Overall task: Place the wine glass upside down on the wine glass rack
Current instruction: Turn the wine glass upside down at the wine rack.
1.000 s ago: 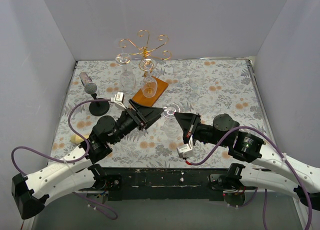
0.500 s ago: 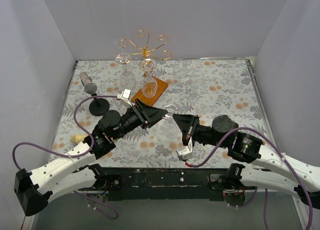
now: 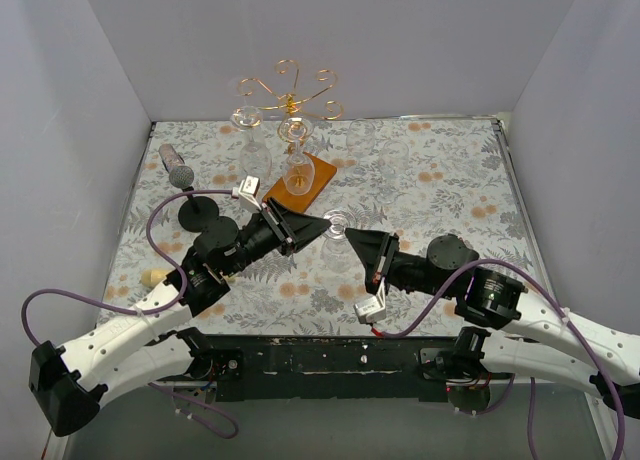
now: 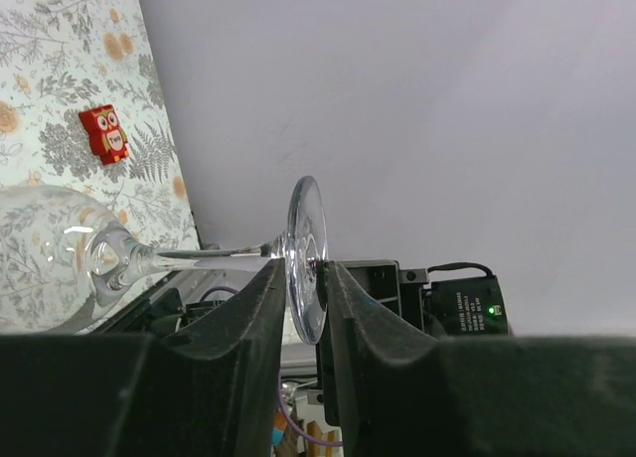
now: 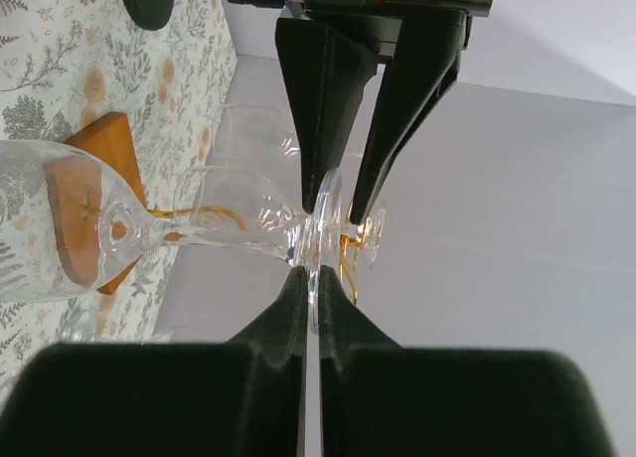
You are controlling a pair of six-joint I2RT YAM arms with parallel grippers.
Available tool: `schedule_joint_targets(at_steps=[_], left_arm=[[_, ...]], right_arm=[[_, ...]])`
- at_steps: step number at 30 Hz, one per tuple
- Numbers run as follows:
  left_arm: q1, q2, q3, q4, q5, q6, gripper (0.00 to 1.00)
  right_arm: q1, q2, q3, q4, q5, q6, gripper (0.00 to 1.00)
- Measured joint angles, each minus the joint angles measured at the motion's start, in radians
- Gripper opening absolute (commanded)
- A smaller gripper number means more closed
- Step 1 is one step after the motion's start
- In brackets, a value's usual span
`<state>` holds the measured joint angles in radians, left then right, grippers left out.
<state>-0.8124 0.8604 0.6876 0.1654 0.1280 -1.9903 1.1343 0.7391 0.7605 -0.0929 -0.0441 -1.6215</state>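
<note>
The clear wine glass (image 3: 337, 221) hangs in the air over the middle of the table, between my two arms. My right gripper (image 5: 313, 278) is shut on the rim of the glass's round foot (image 5: 326, 228), and the bowl (image 5: 50, 228) hangs straight down. From the other side my left gripper (image 4: 306, 278) has its two fingers close on either side of the same foot (image 4: 306, 258). Whether they press on it does not show. The copper-gold wine glass rack (image 3: 290, 90) stands at the back on its orange-brown base (image 3: 305, 185).
Two other glasses (image 3: 252, 145) hang upside down on the rack. A black microphone stand (image 3: 198, 212) with its grey microphone (image 3: 175, 165) stands at the left. A small cream object (image 3: 155, 276) lies near the left arm. A red owl figure (image 4: 104, 132) lies on the floral cloth.
My left arm has stayed at the glass's foot and its jaws have narrowed around it. The right gripper has kept its grip and shifted the glass slightly forward.
</note>
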Motion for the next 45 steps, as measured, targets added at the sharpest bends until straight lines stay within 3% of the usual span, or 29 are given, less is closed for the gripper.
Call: schedule_joint_targets(at_steps=[4, 10, 13, 18, 24, 36, 45], left_arm=[[0.011, 0.003, 0.0, -0.005, 0.024, -0.007, 0.0], [0.03, 0.023, 0.0, -0.009, 0.08, -0.018, 0.0], [0.037, 0.026, 0.0, -0.015, 0.098, -0.018, 0.0], [0.05, 0.002, -0.011, -0.038, 0.112, -0.014, 0.0], [0.078, -0.047, -0.034, -0.062, 0.109, -0.014, 0.0], [0.119, -0.076, -0.008, -0.173, 0.114, 0.044, 0.0], [0.143, -0.081, 0.098, -0.289, 0.161, 0.107, 0.0]], right_arm=[[0.0, -0.011, -0.015, 0.024, -0.003, -0.02, 0.01], [0.007, -0.032, -0.059, 0.045, 0.002, -0.064, 0.01], [0.014, -0.047, -0.083, 0.062, 0.005, -0.079, 0.15], [0.034, -0.066, -0.105, 0.078, -0.007, -0.105, 0.51], [0.043, -0.09, -0.105, 0.105, -0.016, -0.117, 0.67], [0.044, -0.1, -0.115, 0.097, 0.029, -0.062, 0.8], [-0.085, -0.01, 0.051, -0.01, 0.101, 0.237, 0.8]])
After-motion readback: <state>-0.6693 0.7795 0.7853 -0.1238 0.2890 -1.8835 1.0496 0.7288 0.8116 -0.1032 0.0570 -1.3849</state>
